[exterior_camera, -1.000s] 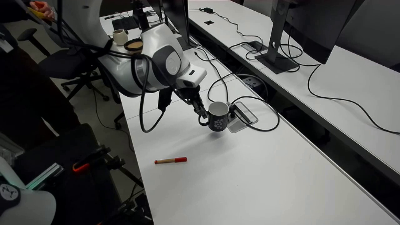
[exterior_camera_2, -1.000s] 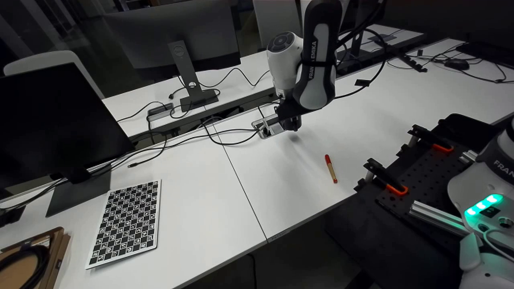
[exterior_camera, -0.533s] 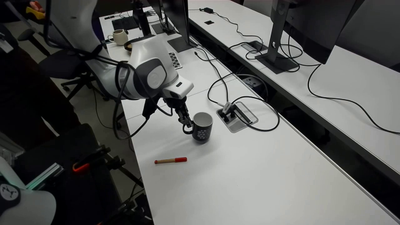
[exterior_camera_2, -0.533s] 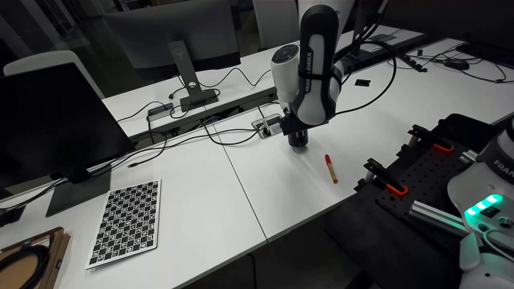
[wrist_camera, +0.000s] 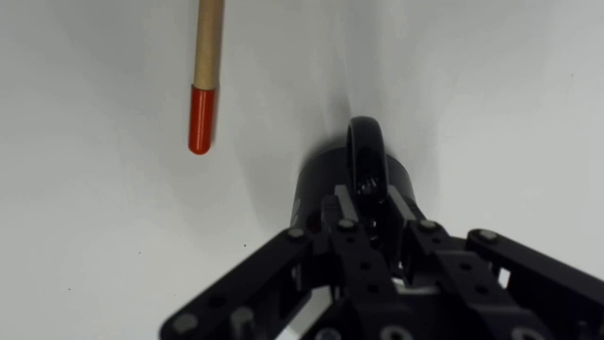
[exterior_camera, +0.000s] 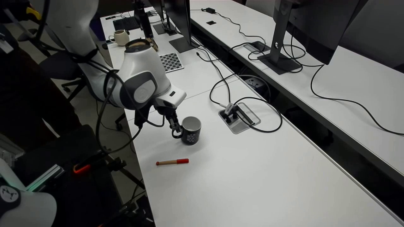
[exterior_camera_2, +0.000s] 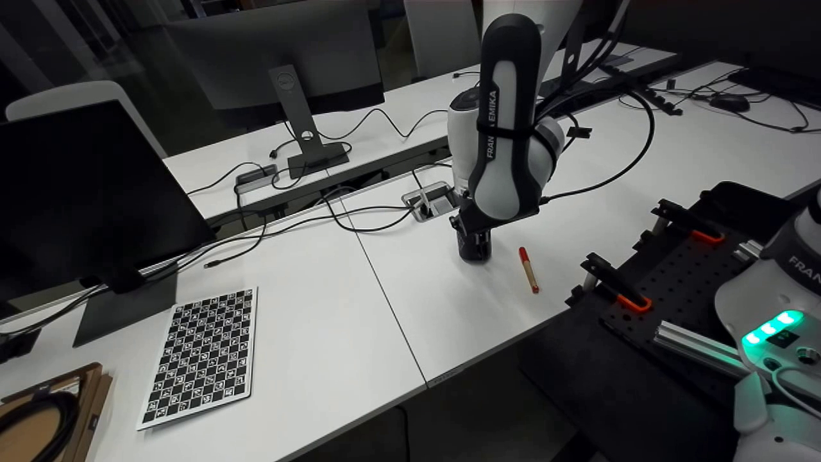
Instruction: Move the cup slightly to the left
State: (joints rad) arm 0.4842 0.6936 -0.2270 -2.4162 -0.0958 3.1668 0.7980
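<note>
Gripper (wrist_camera: pixel 368 196) clamped on the cup handle (wrist_camera: pixel 367 153), a pad (wrist_camera: pixel 347 203) each side; contact itself dark, hard to read. Cup (exterior_camera: pixel 191 132) roughly upright at the desk (exterior_camera: pixel 252 176), between pen & socket panel; can't tell if base touches. Wrist view: gripper hides most of cup's mouth & part of body. In an ext. view arm (exterior_camera_2: pixel 507 128) & gripper cover top of cup; only dark lower body shows, handle lost.

Pen (wrist_camera: pixel 205 89), red-tipped, nr cup, not touching; far end cut off at top of wrist view, whole in both ext. views. Socket panel (exterior_camera: pixel 240 127) w/ cables, plugs bunched, hard to sort. Checkered board (exterior_camera_2: pixel 202 356) whole here, part-hidden by arm in an ext. view. Monitor (exterior_camera_2: pixel 83 199) cut at frame edge. Pale mug (exterior_camera: pixel 121 37) farther along desk. Person (exterior_camera: pixel 28 91) v. dark, head out of frame.
</note>
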